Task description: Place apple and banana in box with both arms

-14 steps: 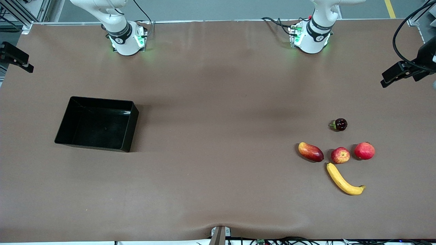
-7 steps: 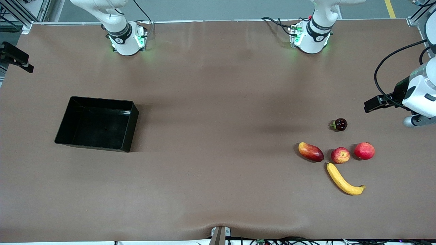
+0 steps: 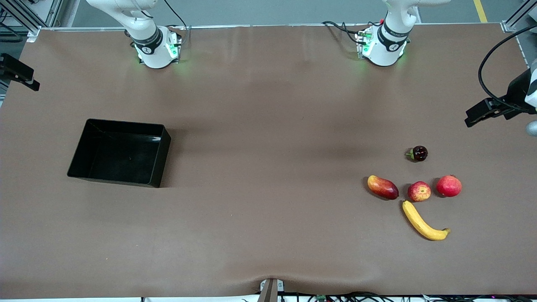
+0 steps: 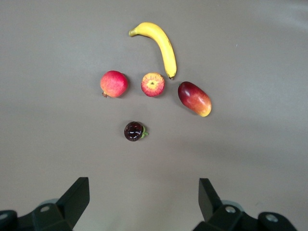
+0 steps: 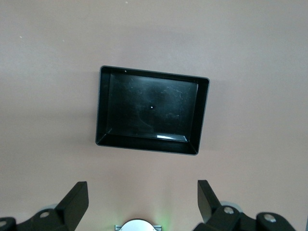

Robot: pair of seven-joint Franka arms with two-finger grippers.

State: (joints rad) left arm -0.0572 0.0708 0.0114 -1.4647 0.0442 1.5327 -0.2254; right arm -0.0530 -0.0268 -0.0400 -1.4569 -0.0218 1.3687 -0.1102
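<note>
Nothing placed yet: we note the box empty at the right arm's end of the counter. The apple and banana lie at the left arm's end. Left gripper high above the fruit, right gripper above the box, both spread apart and empty.

Left claw hangs high with jaws wide apart; right claw likewise, both holding nothing

Apple between mango and pomegranate; banana nearer, perhaps touching.
</note>
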